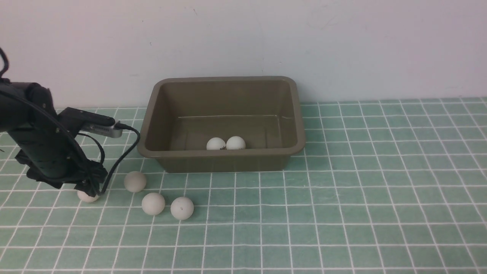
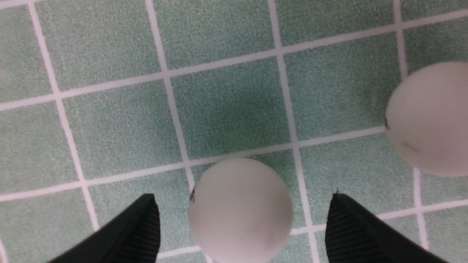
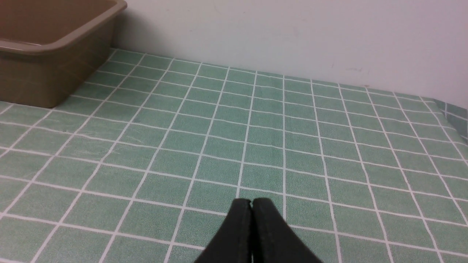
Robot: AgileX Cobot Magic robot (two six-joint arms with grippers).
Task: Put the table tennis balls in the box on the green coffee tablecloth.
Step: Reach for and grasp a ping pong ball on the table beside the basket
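Observation:
The olive-brown box [image 1: 159,114] stands on the green checked tablecloth [image 1: 342,190] and holds two white balls [image 1: 226,144]. Several more balls lie on the cloth to its front left: one [image 1: 135,181], one [image 1: 153,203], one [image 1: 182,208], and one [image 1: 87,196] under my left gripper [image 1: 89,189]. In the left wrist view that ball [image 2: 239,210] lies between the open fingers [image 2: 140,228], with a gap on each side; a neighbouring ball [image 2: 429,118] is at the edge. My right gripper [image 3: 251,204] is shut and empty above the cloth, and does not show in the front view.
A pale wall runs close behind the box. The box corner [image 3: 55,47] shows in the right wrist view. The cloth's edge [image 3: 453,109] shows near the wall. The left arm's cable [image 1: 125,148] hangs beside the box's left wall.

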